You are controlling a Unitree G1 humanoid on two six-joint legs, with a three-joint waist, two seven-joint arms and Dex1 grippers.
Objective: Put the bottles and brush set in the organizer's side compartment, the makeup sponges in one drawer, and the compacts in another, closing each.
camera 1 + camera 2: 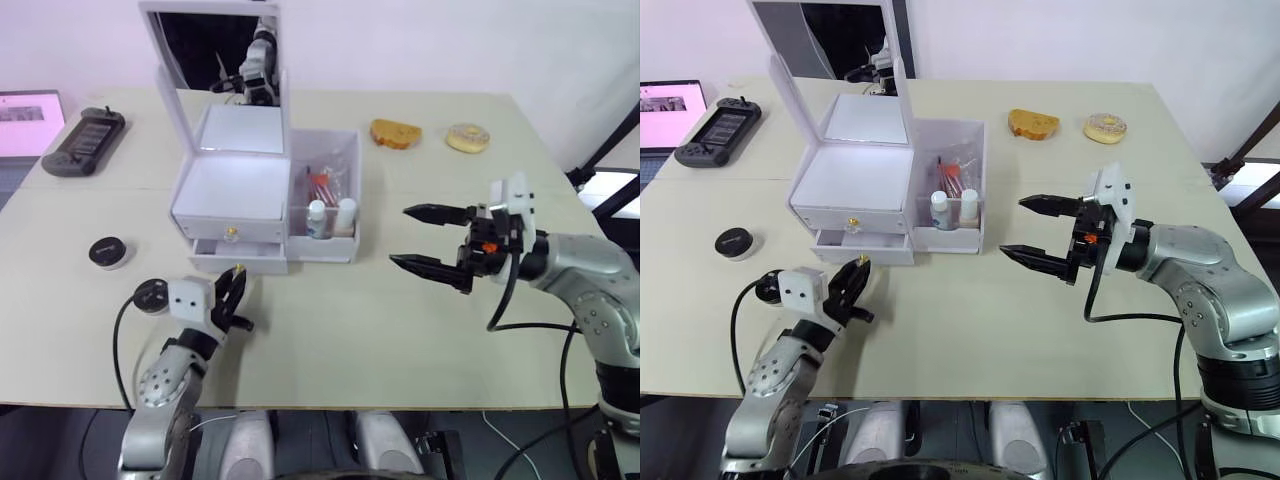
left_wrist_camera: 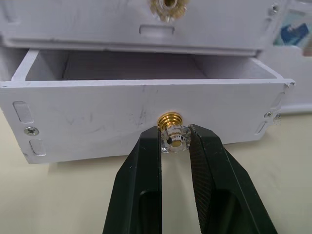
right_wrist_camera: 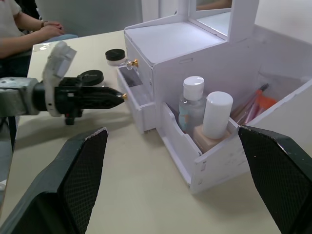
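A robot test room or lab rather than a home — a plain pale tabletop [image 1: 420, 330] against bare white walls, a lit laptop [image 1: 28, 122] and a handheld game console [image 1: 82, 140] at its far left, a seated person [image 3: 22, 29] watching — toy bread [image 1: 395, 133] and a doughnut [image 1: 467, 137] as props.

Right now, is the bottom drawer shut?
No, the bottom drawer sticks out open, with the left gripper clamped on its knob.

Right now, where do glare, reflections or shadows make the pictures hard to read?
Left eye view: the organizer's top glares white, and its mirror reflects a dark room. Left wrist view: the open drawer's inside lies in shade; the left claw on the knob is plainly lit.
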